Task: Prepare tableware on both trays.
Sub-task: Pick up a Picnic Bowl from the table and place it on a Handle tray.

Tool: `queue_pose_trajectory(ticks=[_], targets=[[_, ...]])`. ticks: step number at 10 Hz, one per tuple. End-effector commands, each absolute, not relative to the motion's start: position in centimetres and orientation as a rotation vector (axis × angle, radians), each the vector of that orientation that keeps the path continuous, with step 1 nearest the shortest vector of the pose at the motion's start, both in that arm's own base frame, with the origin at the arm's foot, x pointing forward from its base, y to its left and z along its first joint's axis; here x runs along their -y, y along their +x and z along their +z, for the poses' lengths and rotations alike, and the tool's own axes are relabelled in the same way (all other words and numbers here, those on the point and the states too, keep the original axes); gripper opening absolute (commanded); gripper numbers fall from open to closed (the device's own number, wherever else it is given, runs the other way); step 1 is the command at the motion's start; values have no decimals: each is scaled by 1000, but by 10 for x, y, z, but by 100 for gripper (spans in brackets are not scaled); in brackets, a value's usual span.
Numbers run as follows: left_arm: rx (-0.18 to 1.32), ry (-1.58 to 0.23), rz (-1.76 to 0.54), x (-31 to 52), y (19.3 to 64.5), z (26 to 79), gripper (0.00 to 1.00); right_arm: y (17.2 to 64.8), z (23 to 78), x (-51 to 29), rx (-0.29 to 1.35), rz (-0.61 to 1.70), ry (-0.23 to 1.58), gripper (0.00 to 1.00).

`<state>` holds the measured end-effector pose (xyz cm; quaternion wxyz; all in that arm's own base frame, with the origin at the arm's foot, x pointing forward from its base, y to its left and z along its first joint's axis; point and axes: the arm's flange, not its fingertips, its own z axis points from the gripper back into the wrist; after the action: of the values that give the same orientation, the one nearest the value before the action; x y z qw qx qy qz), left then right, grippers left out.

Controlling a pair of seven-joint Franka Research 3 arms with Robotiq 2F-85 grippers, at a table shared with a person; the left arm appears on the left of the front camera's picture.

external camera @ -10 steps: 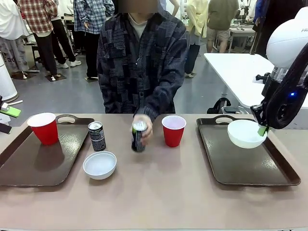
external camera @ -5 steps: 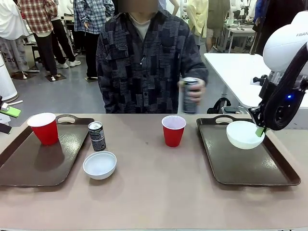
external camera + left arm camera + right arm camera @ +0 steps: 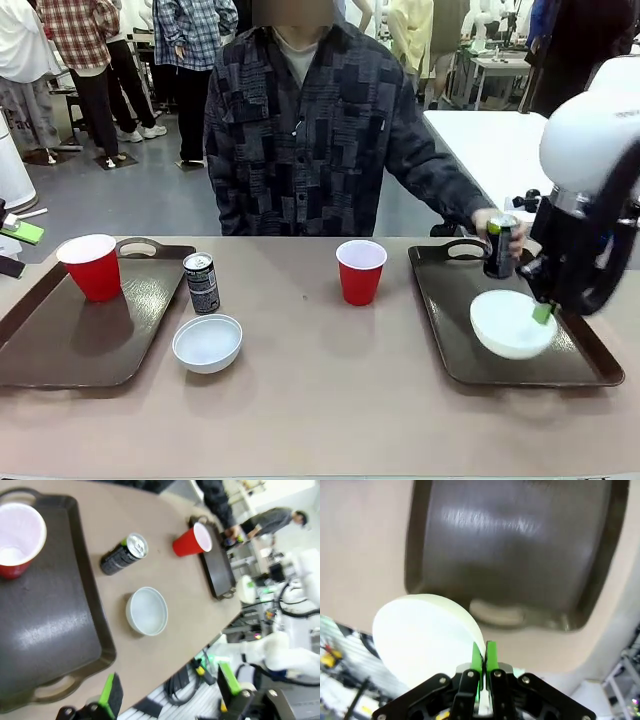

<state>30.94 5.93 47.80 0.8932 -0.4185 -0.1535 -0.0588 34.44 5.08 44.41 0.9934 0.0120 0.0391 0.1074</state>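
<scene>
Since half a second earlier, the right gripper (image 3: 543,312) had sunk with its white bowl (image 3: 510,326) from above the far part of the right tray (image 3: 440,330) to low over the tray's near half. Meanwhile the person's hand (image 3: 497,222) had brought a dark can (image 3: 500,252) down from chest height to the tray's far end, just beyond the gripper and near the cut-out handle. The hand was wrapped around the can's top. The can was upright, either on the tray floor or a little above it; the front view was too small to settle which.

The right gripper pinched the bowl by its rim. In the right wrist view the two green pads (image 3: 477,660) sat pressed together on the rim, with the bowl (image 3: 427,635) hanging to one side of the fingers and the brown tray (image 3: 515,555) beyond it. Seen from the front, the bowl was open side up, just below and beside the gripper.

The left gripper (image 3: 170,692) hung with its fingers spread wide and nothing between them. Ahead of it lay the left tray (image 3: 45,620), with a red cup (image 3: 17,535) standing at its far end. Past the tray's long rim, on the bare table (image 3: 160,575), stood a second can (image 3: 124,555). A second bowl (image 3: 147,611) sat nearer the gripper than that can, open side up. Farther off, the other red cup (image 3: 192,540) stood on the table, just short of the right tray.
</scene>
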Motion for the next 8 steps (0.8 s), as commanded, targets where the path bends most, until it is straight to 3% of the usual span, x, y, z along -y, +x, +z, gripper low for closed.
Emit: queue_pose_trajectory(ticks=[1, 8], targets=[[319, -886, -122, -58, 310, 479, 100, 310, 467, -48, -53, 185, -9, 4], [319, -886, -122, -58, 310, 479, 100, 335, 452, -42, -124, 161, 55, 4]])
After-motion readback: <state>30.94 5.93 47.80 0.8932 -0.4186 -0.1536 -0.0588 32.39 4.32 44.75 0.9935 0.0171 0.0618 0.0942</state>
